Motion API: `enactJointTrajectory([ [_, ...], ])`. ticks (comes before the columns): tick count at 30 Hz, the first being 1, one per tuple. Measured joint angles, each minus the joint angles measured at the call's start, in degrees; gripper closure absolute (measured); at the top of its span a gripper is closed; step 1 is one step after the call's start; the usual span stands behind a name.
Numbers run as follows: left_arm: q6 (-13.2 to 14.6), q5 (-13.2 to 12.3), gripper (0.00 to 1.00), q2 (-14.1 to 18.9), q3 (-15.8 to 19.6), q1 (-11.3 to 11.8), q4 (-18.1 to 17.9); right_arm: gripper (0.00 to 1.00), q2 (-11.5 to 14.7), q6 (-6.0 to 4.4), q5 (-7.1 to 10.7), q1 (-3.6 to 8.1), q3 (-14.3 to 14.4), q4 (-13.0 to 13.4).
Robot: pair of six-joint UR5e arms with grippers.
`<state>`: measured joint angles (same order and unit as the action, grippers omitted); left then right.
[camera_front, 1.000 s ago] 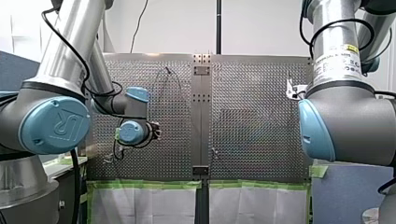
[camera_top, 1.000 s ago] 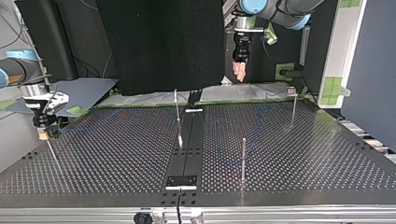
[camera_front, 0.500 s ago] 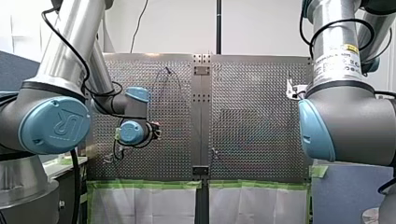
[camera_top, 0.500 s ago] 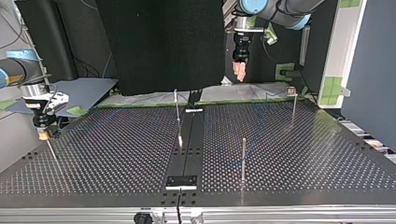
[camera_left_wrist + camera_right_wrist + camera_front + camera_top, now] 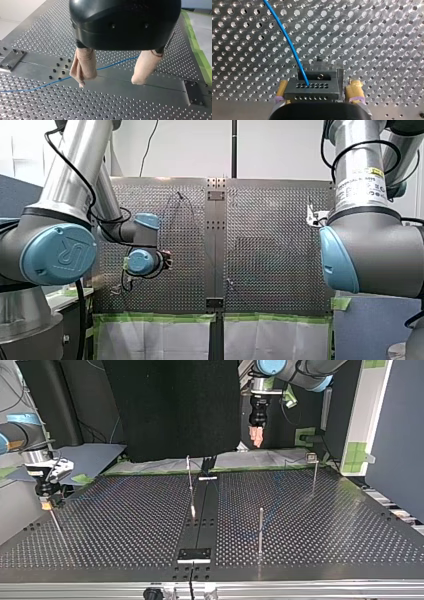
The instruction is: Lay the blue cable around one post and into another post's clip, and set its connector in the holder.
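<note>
My right gripper (image 5: 317, 86) is low over the perforated surface (image 5: 37, 30), at the top view's left edge. The grey connector (image 5: 312, 91) sits directly ahead of it, against the small metal holder (image 5: 329, 73). I cannot tell whether this gripper is clamped on the connector or clear of it. The blue cable (image 5: 287, 42) leaves the connector's top face and curves away over the holes. My left gripper (image 5: 110, 80) hangs well above the surface at its far edge in the top view. Its beige pads (image 5: 83, 65) are spread apart with nothing between them, and the cable runs across the surface below. A bare post (image 5: 260, 530) stands upright near the middle strip, and a second post (image 5: 314, 477) stands farther back.
</note>
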<state>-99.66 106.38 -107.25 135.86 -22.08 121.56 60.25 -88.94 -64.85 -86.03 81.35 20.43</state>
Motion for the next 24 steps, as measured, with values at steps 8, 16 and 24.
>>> enactJointTrajectory([
  [8,0.0,0.0,0.0,0.0,0.0,0.0,0.0,0.0,0.0,0.0,0.0,0.0,0.0,0.0],
  [16,0.0,0.0,0.0,0.0,0.0,0.0,0.0,0.0,0.0,0.0,0.0,0.0,0.0,0.0],
  [24,0.0,0.0,0.0,0.0,0.0,0.0,0.0,0.0,0.0,0.0,0.0,0.0,0.0,0.0],
])
